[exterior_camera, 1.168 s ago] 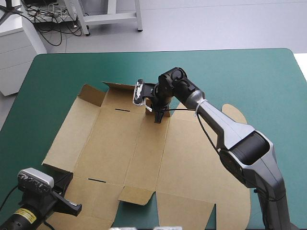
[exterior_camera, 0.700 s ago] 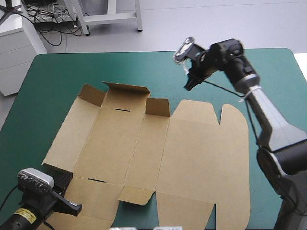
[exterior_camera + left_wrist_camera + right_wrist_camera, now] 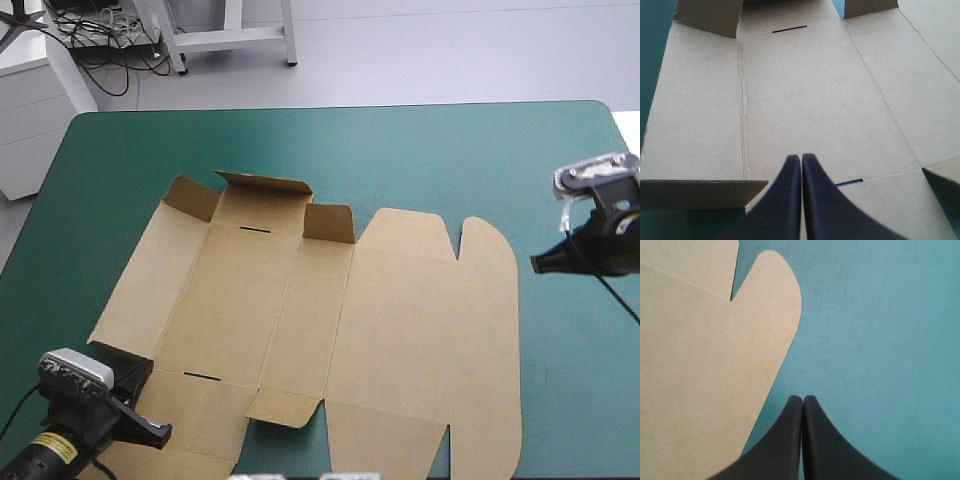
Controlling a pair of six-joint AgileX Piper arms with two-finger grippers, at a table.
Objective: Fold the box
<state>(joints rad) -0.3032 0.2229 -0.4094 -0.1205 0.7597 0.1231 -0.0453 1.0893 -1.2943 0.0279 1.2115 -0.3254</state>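
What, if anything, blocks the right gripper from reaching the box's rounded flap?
Likely nothing, so yes: the right gripper, shut, hangs over bare teal-green cover just beside the rounded flap, which lies flat and uncovered.

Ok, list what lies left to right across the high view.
Left end effector at the near left corner → brown box, mostly flat → bare strip of teal-green table cover → right end effector.
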